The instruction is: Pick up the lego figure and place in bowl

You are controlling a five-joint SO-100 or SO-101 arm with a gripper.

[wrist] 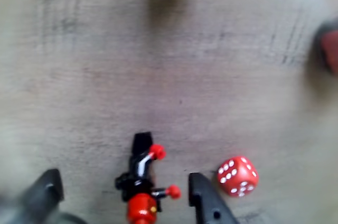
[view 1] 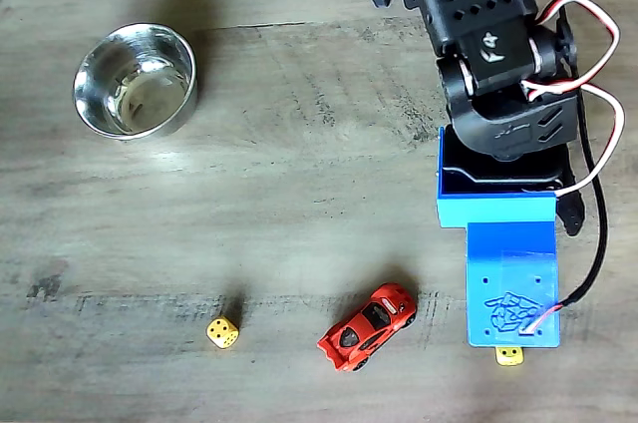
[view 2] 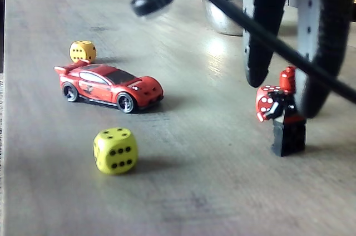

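Arm reaches down over the table, gripper (wrist: 124, 192) spread wide with the lego figure (wrist: 141, 182) standing between the fingers (wrist: 203, 197), nothing gripped. Red die (wrist: 237, 175) sits just outside one finger, close to the figure. In the top-down fixed view the arm's blue cover (view 1: 510, 278) hides figure and red die; a yellow die (view 1: 509, 354) peeks from under it. Red toy car (view 2: 108, 85) and another yellow die (view 1: 223, 332) lie off to the side. Bowl (view 1: 135, 81) well apart, bare tabletop (view 1: 299, 174) between.

The robot arm (view 1: 498, 64) is black with little round holes and a bright blue block (view 1: 510, 273) near its end. White and red cables (view 1: 598, 94) loop along its side. A drawing is scratched into the blue part.
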